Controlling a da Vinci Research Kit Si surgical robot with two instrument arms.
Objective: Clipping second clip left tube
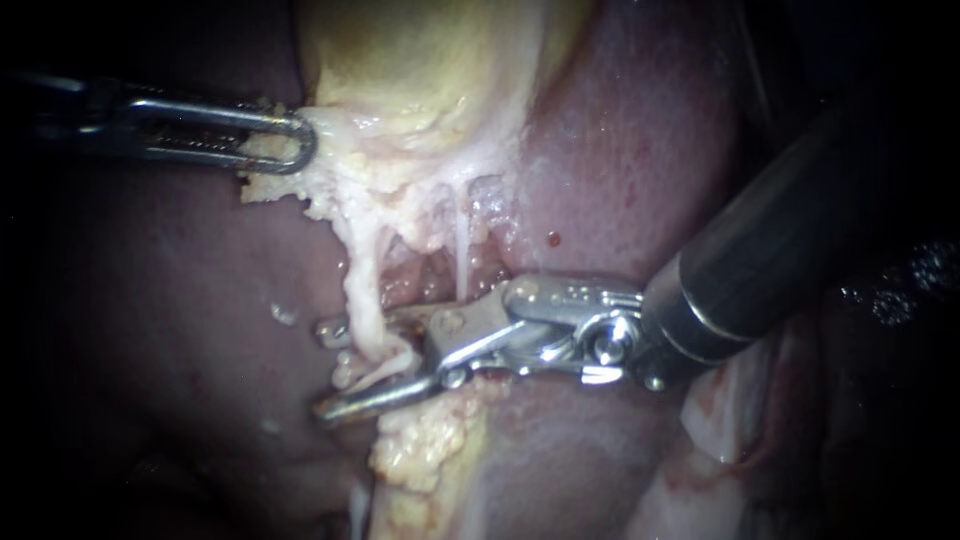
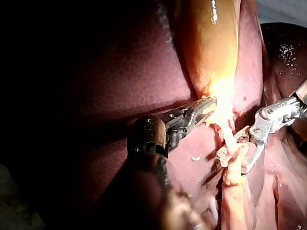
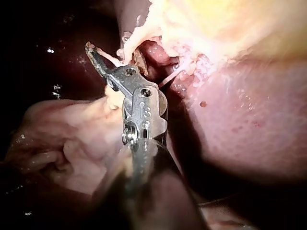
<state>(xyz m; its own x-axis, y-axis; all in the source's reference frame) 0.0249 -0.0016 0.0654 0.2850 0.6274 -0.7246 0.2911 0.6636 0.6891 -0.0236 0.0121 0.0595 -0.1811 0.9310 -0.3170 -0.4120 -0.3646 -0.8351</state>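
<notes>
Coming in from the upper right, the dark shaft of the right instrument (image 1: 322, 370) is nearest to the camera and is cut off by the edge of the endoscope view. Its jaws stand moderately open, one on each side of the left tube (image 1: 362, 290), and a gap shows, so they grip nothing. I cannot tell if a clip sits inside them, because the upper jaw and wet glare cover that place. The left tube is a pale cord; its long axis runs from the gallbladder's base down to the jaws, almost upright, and it crosses them nearly at a right angle. Farther back, the left instrument (image 1: 295, 140) holds its jaws closed on the pale tissue (image 1: 340, 175) at the gallbladder's (image 1: 420, 70) lower edge; its shaft is lost in darkness. Behind all lies the liver (image 1: 640, 150).
</notes>
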